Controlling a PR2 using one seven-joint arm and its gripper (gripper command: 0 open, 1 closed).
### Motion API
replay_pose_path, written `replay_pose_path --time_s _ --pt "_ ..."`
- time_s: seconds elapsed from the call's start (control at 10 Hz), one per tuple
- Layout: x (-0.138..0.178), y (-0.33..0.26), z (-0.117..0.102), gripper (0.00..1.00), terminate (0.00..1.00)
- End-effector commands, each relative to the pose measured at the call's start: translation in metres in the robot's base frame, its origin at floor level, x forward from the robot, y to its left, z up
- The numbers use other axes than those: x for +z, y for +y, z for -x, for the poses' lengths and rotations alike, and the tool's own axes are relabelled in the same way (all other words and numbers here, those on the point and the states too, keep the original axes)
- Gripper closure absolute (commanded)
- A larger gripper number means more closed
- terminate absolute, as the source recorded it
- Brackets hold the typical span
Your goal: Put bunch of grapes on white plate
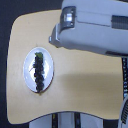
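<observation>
Tabletop [85,85]: claw hidden behind arm [95,30]

I see a light wooden table [85,75] with rounded corners, carrying a white plate [27,70] near the exterior view's left edge.

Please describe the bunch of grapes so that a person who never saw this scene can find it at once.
Find the light wooden table, then the white plate near the exterior view's left. The bunch of grapes lies on it: a long dark cluster with a green end, the only dark thing there.
</observation>
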Motion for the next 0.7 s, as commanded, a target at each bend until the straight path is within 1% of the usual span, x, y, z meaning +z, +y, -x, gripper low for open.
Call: replay_pose_path --time_s 0.0,0.2,0.5,0.6 --pt "0.006 -0.111 0.008 0.0 0.0" --pt "0.004 -0.143 0.009 0.0 0.0" --pt "0.004 -0.186 -0.008 0.0 0.0" --pt "0.002 -0.199 -0.017 0.0 0.0"
